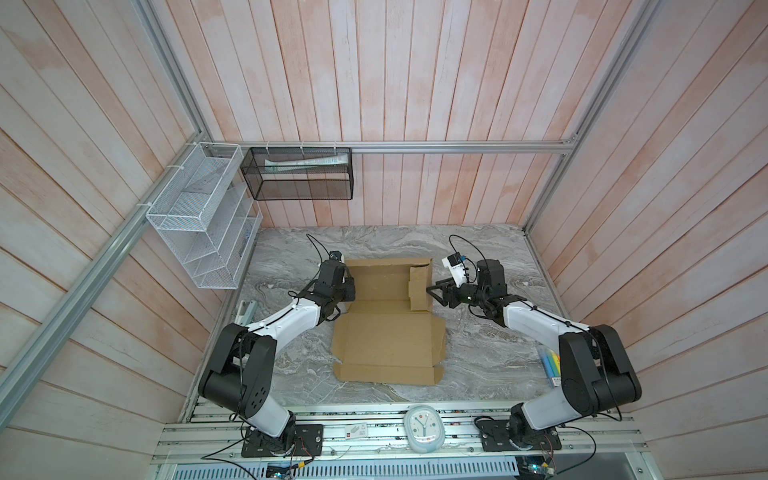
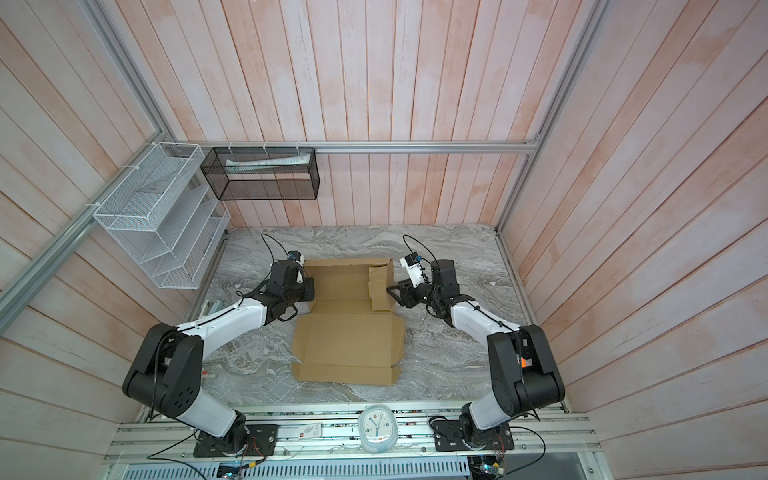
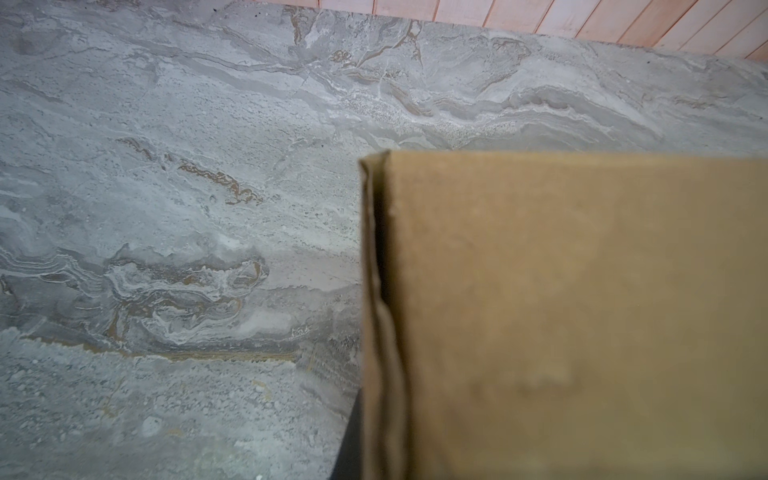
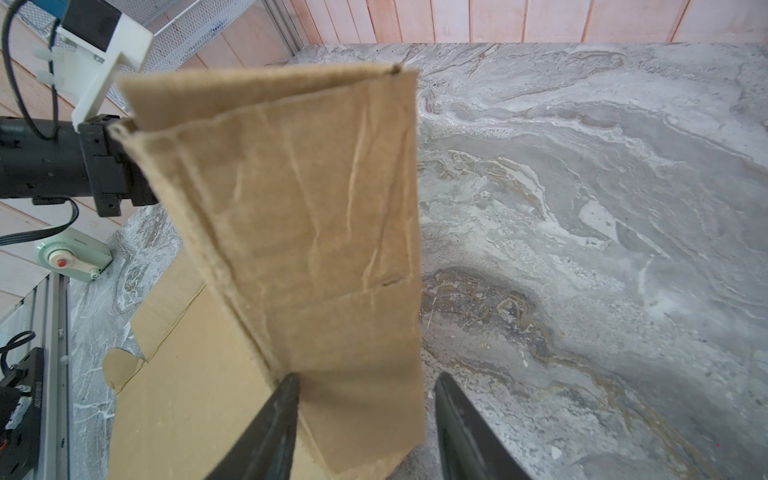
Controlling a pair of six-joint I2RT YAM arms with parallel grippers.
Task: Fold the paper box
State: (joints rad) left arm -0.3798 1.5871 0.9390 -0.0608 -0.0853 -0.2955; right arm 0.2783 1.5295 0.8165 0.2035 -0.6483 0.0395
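Paper box (image 1: pixel 386 345) is lying half-formed in the middle of the marble table (image 1: pixel 490 357), its far walls standing up and its near panel lying flat. The left gripper (image 1: pixel 348 289) is clamping the left wall. The right gripper (image 4: pixel 368 395) is just outside the right wall, spread wide, with one fingertip (image 4: pixel 286 399) touching cardboard.

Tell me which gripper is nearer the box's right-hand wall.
Right. The right gripper is open, with both fingers on the outer side of that wall of the box. The left gripper is shut on the opposite wall.
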